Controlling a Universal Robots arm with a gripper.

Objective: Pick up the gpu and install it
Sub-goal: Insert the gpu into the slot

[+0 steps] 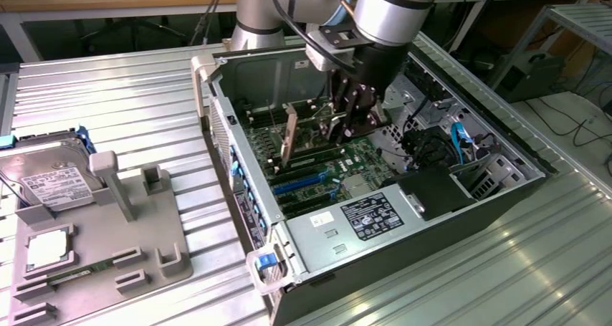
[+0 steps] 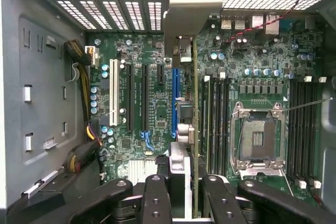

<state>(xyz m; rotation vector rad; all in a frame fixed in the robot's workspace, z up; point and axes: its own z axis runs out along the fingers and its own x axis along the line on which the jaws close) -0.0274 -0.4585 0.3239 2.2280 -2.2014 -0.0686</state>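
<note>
- motherboard [image 2: 157,103]: green, with one blue slot [image 2: 175,103] and one white slot [image 2: 113,100]
- gripper [image 2: 188,184]: black
- gpu [image 2: 195,129]: olive-brown edge
- table [image 1: 115,104]: silver, ribbed
- hard drive [image 1: 53,186]: silver, white label

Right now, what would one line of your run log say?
gripper: shut on gpu | gpu: upright inside case, over motherboard | seated: cannot tell

The silver arm [image 1: 392,11] is reaching in from above, its wrist pointing steeply downward with a slight tilt. The gripper [image 1: 346,129] is hanging low at its end, the dark fingers [image 2: 156,198] drawn close together and pinching the gpu [image 2: 195,108] edge-on between them.
</note>
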